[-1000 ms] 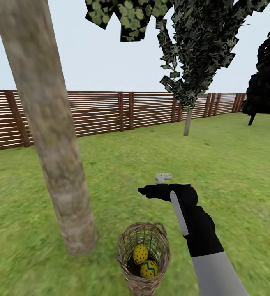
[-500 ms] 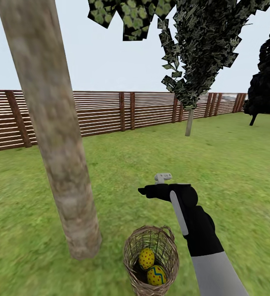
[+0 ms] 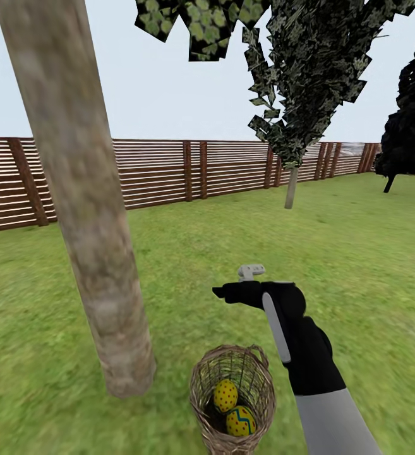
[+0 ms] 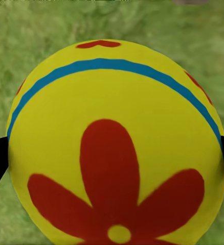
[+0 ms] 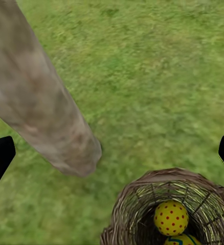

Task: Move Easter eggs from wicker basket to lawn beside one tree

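While the left gripper [image 4: 112, 153] pinches one egg [image 4: 114, 143] at its widest girth, right gripper [image 5: 112, 153] gapes over the wicker basket [image 3: 232, 398]; eggs look smooth, slippery, rigid.

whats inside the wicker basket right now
Two Easter eggs lie in the wicker basket: a red-dotted egg and, beside it, a blue-zigzag egg. The basket's floor under them is hidden, so anything beneath can't be seen.

Three bright yellow painted Easter eggs are visible in all: two [image 3: 225, 395] [image 3: 240, 421] lie inside the single round woven-twig wicker basket [image 3: 202, 385], and one [image 4: 114, 143] appears in the left wrist view. Three trees stand on the grass: one thick grey-brown trunk [image 3: 84, 208], one thin-trunked tree [image 3: 290, 187], one black conifer [image 3: 406, 136].
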{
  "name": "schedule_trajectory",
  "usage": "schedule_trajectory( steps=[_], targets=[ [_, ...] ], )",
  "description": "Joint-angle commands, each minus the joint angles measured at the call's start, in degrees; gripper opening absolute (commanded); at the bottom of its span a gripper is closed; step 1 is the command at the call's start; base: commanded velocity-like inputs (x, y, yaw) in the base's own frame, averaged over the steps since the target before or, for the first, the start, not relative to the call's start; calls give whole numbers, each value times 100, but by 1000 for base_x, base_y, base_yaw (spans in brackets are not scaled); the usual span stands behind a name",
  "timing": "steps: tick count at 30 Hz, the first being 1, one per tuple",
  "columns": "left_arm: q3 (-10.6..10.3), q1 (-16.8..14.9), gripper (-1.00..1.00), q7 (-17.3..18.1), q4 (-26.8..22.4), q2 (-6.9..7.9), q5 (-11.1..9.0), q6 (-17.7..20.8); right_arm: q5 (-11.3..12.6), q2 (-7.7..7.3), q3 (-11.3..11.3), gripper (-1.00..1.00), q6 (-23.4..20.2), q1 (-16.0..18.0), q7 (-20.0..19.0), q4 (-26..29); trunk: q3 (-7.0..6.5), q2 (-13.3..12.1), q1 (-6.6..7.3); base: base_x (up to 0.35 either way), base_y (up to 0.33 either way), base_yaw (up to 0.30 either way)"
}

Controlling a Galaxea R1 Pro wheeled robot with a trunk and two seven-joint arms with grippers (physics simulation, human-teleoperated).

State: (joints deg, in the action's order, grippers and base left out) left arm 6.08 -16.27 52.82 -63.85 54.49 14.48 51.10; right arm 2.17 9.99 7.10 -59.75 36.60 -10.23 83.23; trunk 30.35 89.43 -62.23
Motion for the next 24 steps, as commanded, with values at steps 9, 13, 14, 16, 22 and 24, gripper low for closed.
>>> schedule_trajectory(
  steps=[9,13,14,16,22,24],
  targets=[
    [15,-7,-100,-416,-13,-214,34,-64,20,1,2,100,-25,-56,12,88,168,366,-198,0,0,0],
    [16,-7,-100,-414,-19,-219,27,-80,20,1,0,100,-25,-56,12,88,240,526,-286,0,0,0],
    [16,-7,-100,-414,-20,-220,22,-82,20,1,-3,100,-25,-56,12,88,258,567,-308,0,0,0],
    [16,-9,-100,-409,-21,-220,10,-75,20,1,-8,100,-25,-56,12,87,294,647,-352,0,0,0],
    [326,-16,-100,-396,-33,-286,8,-53,13,1,-15,100,-25,-56,13,87,402,887,-484,0,0,0],
    [576,-16,-100,-374,-39,-349,16,-65,16,1,-14,100,-25,-56,11,90,438,968,-528,0,0,0]
  ],
)
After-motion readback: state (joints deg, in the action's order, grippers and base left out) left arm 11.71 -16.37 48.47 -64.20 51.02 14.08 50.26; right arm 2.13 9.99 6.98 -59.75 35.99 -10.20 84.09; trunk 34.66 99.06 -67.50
